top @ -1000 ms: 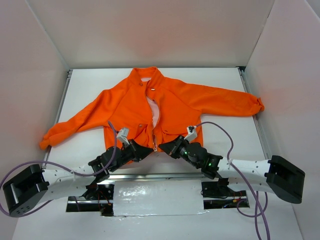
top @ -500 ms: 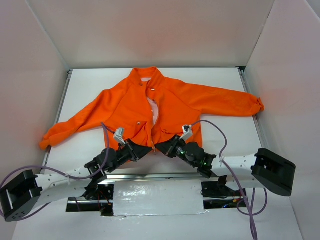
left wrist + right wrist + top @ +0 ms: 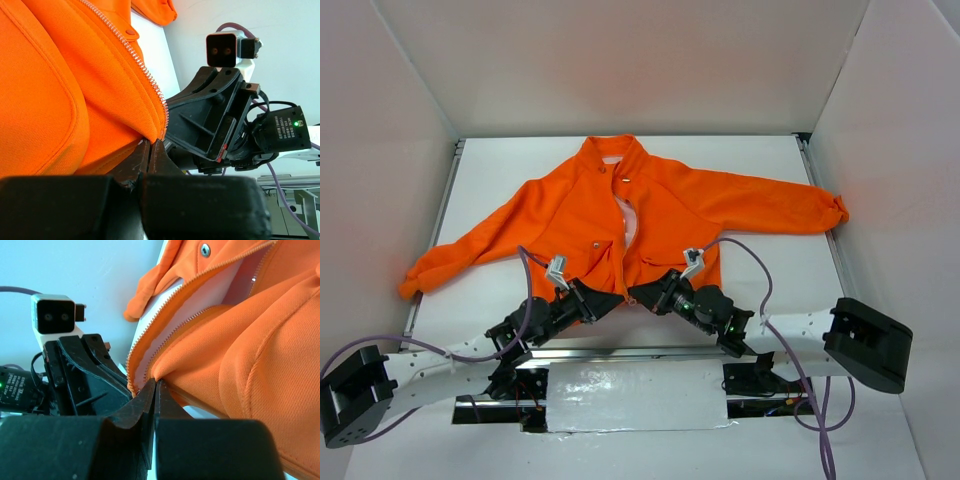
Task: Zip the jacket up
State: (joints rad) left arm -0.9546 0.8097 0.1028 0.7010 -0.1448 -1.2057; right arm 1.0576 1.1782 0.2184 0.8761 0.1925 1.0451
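Two grippers clamp shut on the hem of the jacket (image 3: 660,200), held up off the table (image 3: 770,160): left gripper (image 3: 610,300) and right gripper (image 3: 640,294) flank the open zip (image 3: 626,225). Next, probably, the zip ends need joining

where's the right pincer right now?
Top view: the right pincer is at the bottom hem of the jacket, just right of the zipper, shut on the fabric edge and nearly tip to tip with the left pincer.

1. Jacket (image 3: 670,205): matt orange cloth with a fine weave.
2. Zipper (image 3: 142,66): pale, faintly glossy teeth.
3. Snap (image 3: 205,249): shiny metal.
4. Left gripper (image 3: 150,145), right gripper (image 3: 156,385): matt black plastic.
5. Table (image 3: 500,165): smooth, white.
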